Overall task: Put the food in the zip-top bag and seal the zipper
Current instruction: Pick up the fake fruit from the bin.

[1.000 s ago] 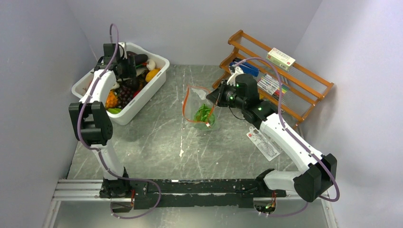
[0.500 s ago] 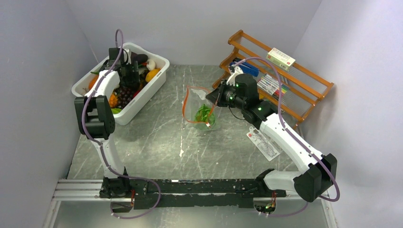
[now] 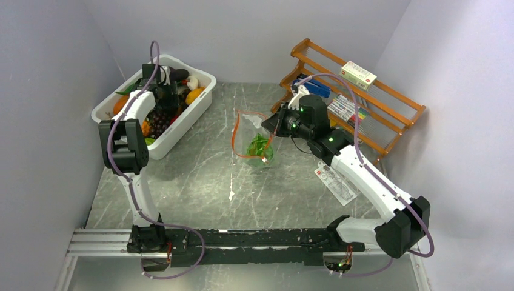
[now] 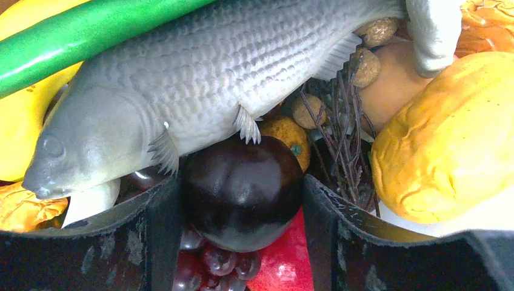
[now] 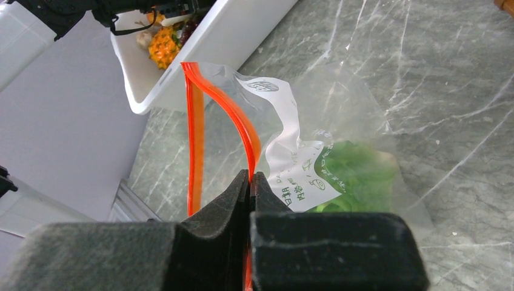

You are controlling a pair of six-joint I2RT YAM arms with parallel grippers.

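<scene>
My left gripper (image 3: 165, 96) is down in the white bin (image 3: 182, 130) at the far left. In the left wrist view it (image 4: 241, 185) is shut on a round dark purple fruit (image 4: 242, 194), one finger against each side. The fruit lies on purple grapes (image 4: 212, 260), under a grey toy fish (image 4: 212, 79). My right gripper (image 3: 274, 126) is shut on the orange-red zipper (image 5: 233, 115) of the clear zip-top bag (image 3: 257, 136) and holds its mouth up and open. Green lettuce (image 5: 357, 173) lies inside the bag, behind the white label (image 5: 291, 157).
The bin also holds a yellow-orange fruit (image 4: 442, 139), a green stalk (image 4: 91, 30) and a small orange (image 4: 288, 136). A wooden rack (image 3: 363, 103) with a box (image 3: 358, 74) stands at the back right. A white leaflet (image 3: 335, 180) lies by the right arm.
My left gripper has come down around the dark purple fruit. The right arm and the bag have stayed put.
</scene>
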